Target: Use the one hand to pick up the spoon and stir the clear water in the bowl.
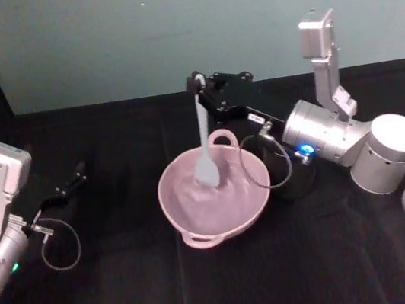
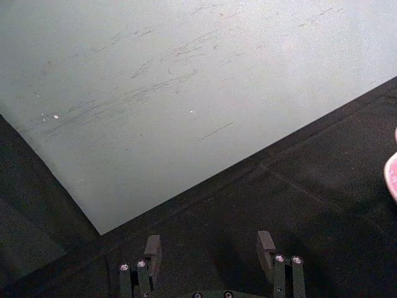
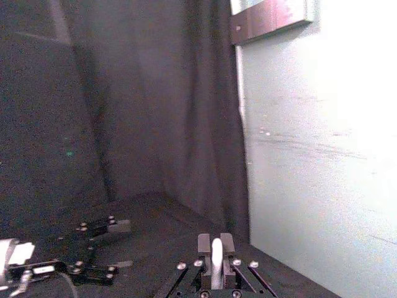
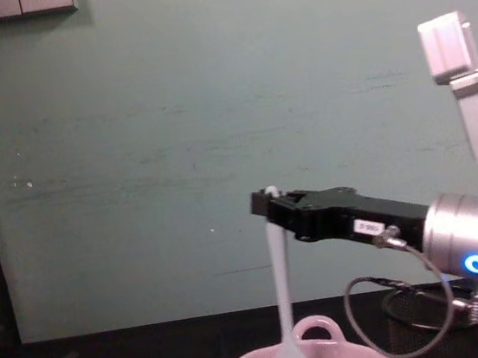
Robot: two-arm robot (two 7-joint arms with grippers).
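Looking down in the head view, you see the right gripper (image 1: 196,85) closed on the top end of the spoon (image 1: 204,140). The spoon hangs nearly upright with its paddle head dipped in the clear water (image 1: 221,199) of the bowl (image 1: 165,196). So high a grip probably keeps the fingers dry and lets the head sweep freely. The wire-mesh cup (image 1: 299,175) stands just beside the bowl's right rim, under the wrist, so your freer room lies to the left and front. The left gripper (image 1: 75,176) is parked at the left of the table (image 1: 134,302), well apart.

Left wrist view: its fingers stand wide apart, holding nothing, and a sliver of the bowl's pink rim shows beyond them.

Right wrist view: both fingers pinch the white handle between them.

Chest view: the handle drops straight from the gripper into the bowl, near the back rim and its loop handle.
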